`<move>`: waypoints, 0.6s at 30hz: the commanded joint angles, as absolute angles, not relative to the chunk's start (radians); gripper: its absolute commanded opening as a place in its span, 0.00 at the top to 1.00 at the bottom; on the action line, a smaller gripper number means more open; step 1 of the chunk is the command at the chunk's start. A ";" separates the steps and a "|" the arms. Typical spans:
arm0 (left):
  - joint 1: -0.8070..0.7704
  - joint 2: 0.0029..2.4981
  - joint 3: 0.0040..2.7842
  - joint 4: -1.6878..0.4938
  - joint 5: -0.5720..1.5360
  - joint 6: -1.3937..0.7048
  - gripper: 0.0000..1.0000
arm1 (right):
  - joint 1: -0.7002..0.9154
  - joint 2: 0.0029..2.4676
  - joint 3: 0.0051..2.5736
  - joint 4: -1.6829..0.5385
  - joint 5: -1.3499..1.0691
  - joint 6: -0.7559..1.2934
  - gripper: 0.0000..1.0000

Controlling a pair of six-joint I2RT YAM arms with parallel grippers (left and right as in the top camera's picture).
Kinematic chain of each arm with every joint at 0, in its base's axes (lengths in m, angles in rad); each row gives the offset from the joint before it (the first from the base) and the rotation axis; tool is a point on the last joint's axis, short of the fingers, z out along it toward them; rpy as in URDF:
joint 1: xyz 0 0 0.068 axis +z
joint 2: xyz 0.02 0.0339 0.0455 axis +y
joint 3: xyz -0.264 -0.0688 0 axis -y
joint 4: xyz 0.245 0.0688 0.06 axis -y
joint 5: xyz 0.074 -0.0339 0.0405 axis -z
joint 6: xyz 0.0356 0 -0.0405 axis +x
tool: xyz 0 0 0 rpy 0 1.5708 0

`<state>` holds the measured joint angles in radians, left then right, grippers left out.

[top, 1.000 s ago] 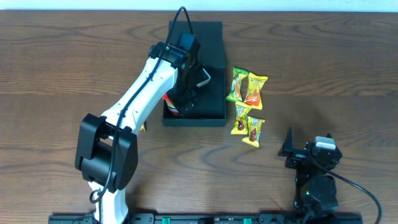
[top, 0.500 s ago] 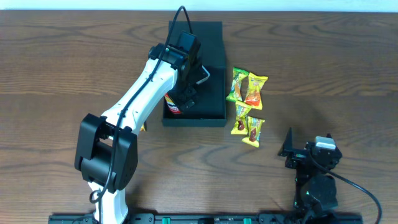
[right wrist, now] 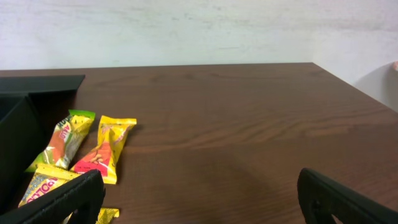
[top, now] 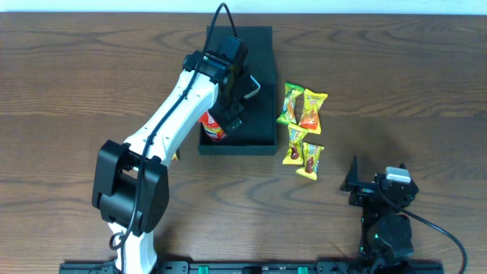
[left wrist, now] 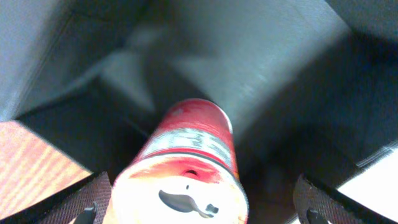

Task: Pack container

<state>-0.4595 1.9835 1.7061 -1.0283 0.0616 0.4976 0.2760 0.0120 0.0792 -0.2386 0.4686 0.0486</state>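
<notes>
Over the left half of the container (top: 251,147), which sits open mid-desk (top: 76,76), the left pincer (top: 237,106) hangs with jaws apart. The red can (top: 214,125) lies in the container's near-left corner, touching neither finger. To do this well, lift straight up clear of the walls, then swing to the snack packets (top: 303,129) just right of the container. Farther right, the right pincer (top: 354,181) rests apart, empty.
</notes>
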 commanded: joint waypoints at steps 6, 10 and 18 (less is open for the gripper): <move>-0.448 1.963 1.736 -1.002 0.019 0.491 0.05 | 0.273 0.009 0.080 -0.246 0.482 0.051 0.01; -0.445 1.976 1.732 -1.028 0.032 0.511 0.05 | 0.273 0.009 0.080 -0.246 0.482 0.051 0.01; -0.445 1.990 1.670 -1.019 0.022 0.538 0.05 | 0.273 0.009 0.080 -0.246 0.482 0.051 0.01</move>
